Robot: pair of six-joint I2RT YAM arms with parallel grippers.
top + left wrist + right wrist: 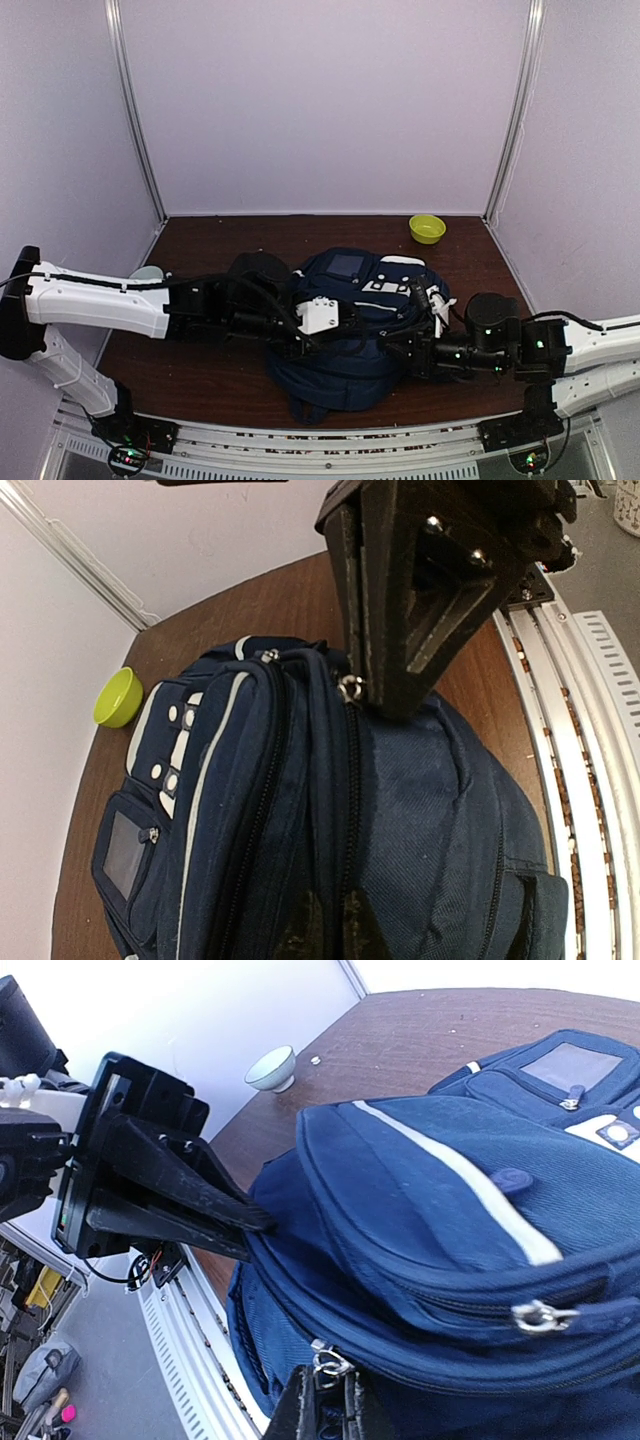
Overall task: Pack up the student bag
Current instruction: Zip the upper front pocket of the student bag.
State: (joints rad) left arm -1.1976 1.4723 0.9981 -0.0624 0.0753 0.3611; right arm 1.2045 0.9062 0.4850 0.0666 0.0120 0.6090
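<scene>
Navy student bag [330,370] looks full and mostly zipped. The left gripper [385,705] is clenched on the fabric edge beside the zip, the right gripper [325,1405] on a zip pull; only closing seems left.

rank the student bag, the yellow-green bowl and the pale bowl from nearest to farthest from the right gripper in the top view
1. student bag: mid-table, the right gripper is on it.
2. yellow-green bowl: back right corner of the table.
3. pale bowl: far across, at the left edge.
</scene>
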